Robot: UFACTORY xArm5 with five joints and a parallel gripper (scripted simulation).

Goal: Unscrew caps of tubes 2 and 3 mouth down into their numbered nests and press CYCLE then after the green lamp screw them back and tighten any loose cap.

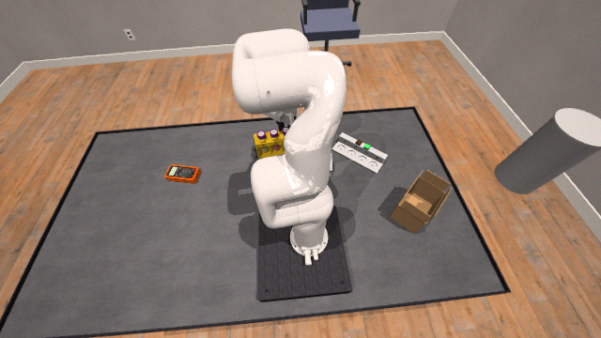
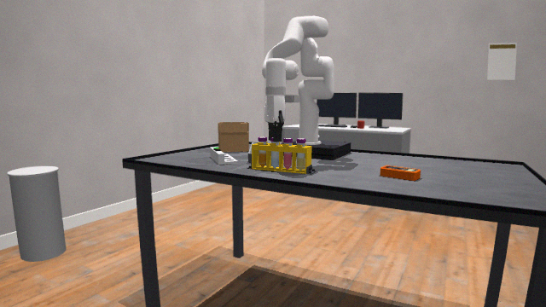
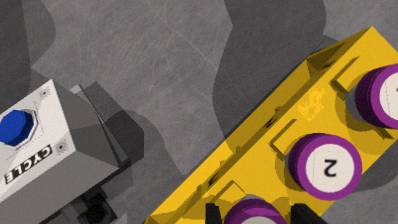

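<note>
The yellow tube rack (image 1: 269,145) stands on the mat in front of the arm; it also shows in the exterior view (image 2: 281,157). In the wrist view, purple caps sit on tube 1 (image 3: 382,97) and tube 2 (image 3: 325,166). My gripper (image 3: 257,216) straddles the purple cap of tube 3 (image 3: 256,212), which sits on its tube. A thin gap shows on each side, so the fingers are open around it, not gripping. The cap tray (image 1: 360,152) has empty nests and its green lamp (image 1: 367,146) is lit. The blue CYCLE key (image 3: 16,127) sits in its grey housing (image 3: 35,145) at the left.
An orange multimeter (image 1: 182,173) lies to the left on the mat. An open cardboard box (image 1: 421,201) stands to the right. A grey cylinder (image 1: 549,150) stands on the floor beyond the mat.
</note>
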